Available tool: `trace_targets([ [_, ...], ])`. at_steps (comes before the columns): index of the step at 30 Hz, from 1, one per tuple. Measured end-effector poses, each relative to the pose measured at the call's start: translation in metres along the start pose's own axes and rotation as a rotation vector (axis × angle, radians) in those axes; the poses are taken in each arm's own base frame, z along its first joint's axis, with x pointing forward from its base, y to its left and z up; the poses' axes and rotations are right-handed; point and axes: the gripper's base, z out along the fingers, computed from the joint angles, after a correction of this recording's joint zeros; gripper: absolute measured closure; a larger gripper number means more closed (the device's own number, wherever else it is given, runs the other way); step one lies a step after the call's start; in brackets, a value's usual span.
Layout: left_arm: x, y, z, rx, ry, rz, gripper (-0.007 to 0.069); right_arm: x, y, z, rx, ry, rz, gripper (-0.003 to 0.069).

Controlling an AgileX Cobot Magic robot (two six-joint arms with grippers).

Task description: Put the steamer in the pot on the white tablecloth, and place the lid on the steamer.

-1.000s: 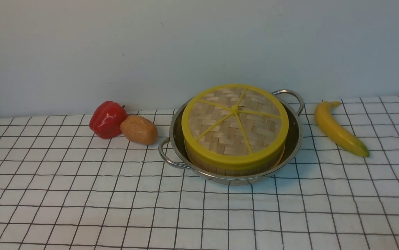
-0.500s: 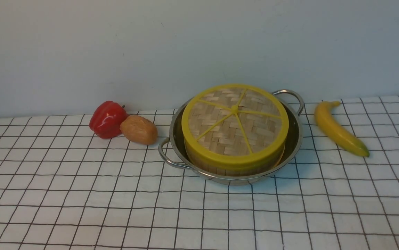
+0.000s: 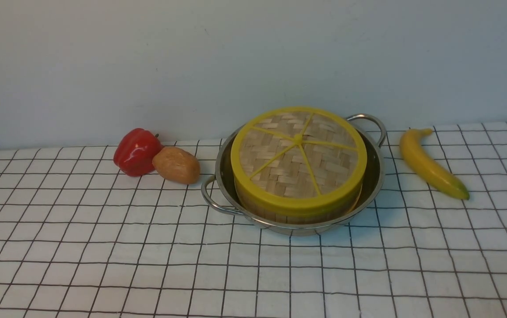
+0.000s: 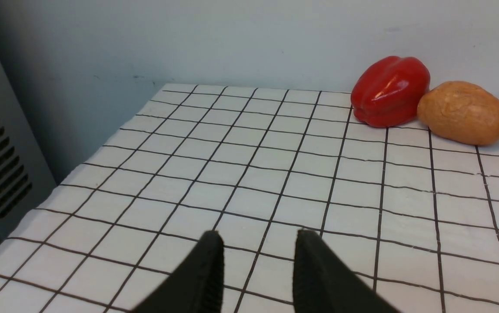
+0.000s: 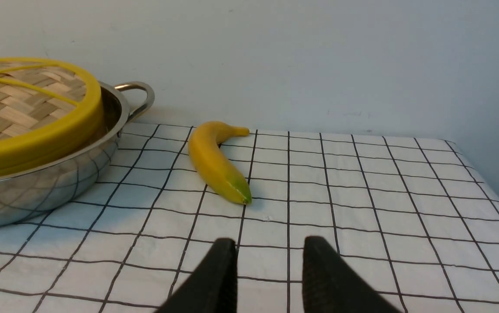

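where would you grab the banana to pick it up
Grip the banana across its thick middle, coming straight down from above. It lies flat on the white tablecloth, well apart from the pot, so both its long sides are free; the ends taper and would slip.

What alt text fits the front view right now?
A steel pot on a white grid tablecloth holds a bamboo steamer capped by a woven lid with yellow rim and spokes. A red pepper and brown potato touch at its left; a banana lies apart at its right. No arm shows.
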Motion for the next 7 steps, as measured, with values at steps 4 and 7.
trace_targets([
  [4,0.0000,0.0000,0.0000,0.000,0.000,0.000,0.0384,0.0000,0.0000,0.0000,0.000,0.000,0.000,0.0419],
  [7,0.0000,0.0000,0.0000,0.000,0.000,0.000,0.0382,0.0000,0.0000,0.0000,0.000,0.000,0.000,0.0419],
])
